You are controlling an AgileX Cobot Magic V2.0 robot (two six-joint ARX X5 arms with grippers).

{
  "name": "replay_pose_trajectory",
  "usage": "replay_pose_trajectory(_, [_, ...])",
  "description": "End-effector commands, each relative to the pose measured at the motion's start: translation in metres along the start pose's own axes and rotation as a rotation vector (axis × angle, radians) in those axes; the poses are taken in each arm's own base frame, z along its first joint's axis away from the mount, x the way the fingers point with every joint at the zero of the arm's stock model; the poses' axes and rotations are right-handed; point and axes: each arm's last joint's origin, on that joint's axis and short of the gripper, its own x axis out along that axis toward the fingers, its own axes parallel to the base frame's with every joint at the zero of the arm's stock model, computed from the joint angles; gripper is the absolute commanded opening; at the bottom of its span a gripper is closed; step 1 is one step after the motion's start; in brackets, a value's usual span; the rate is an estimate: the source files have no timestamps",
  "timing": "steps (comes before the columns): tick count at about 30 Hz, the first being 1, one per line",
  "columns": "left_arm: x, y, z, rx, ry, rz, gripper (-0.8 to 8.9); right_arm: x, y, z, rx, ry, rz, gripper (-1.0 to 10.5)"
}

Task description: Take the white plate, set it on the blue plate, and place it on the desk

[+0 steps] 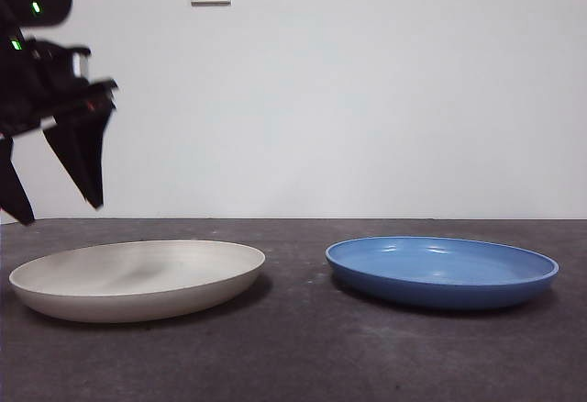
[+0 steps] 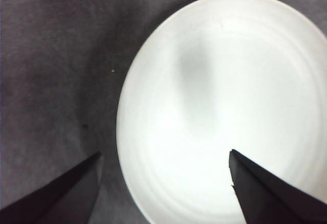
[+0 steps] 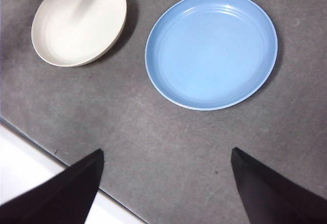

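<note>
Dark mottled desk (image 1: 303, 347) holds 2 plates well apart: white plate (image 1: 138, 278) and blue plate (image 1: 442, 271). Left gripper (image 2: 163, 183) hangs above the white plate's rim, jaws apart and empty. Right gripper (image 3: 166, 183) waits high, jaws apart. The plate looks stiff, light and smooth, with a thin rim, so pinching the edge seems best.

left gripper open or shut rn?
Open. In the left wrist view the left gripper has its two jaws wide apart above the white plate, holding nothing.

Low front view, 2 downward wrist views
</note>
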Motion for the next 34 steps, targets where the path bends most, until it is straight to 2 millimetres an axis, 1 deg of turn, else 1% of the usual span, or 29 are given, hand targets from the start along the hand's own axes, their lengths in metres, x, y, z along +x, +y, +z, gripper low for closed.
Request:
replay_pose_trajectory(1, [0.011, 0.001, 0.008, -0.002, 0.001, 0.006, 3.97, -0.002, 0.001, 0.004, 0.001, -0.016, 0.003, 4.0])
replay_pose_trajectory(9, [0.032, 0.006, 0.012, -0.004, 0.012, 0.037, 3.97, -0.002, 0.001, 0.004, 0.001, -0.016, 0.003, 4.0])
replay_pose_trajectory(19, [0.053, 0.010, 0.010, -0.024, 0.072, 0.042, 3.90, -0.002, 0.001, 0.004, 0.000, -0.017, 0.003, 4.0])
replay_pose_trajectory(29, [0.053, 0.010, 0.011, -0.039, 0.056, 0.041, 0.12, -0.002, 0.001, 0.004, 0.000, -0.017, 0.002, 4.0])
replay_pose_trajectory(34, [0.051, 0.010, 0.012, -0.038, 0.047, 0.041, 0.07, -0.002, 0.001, 0.004, 0.000, -0.017, 0.002, 4.0])
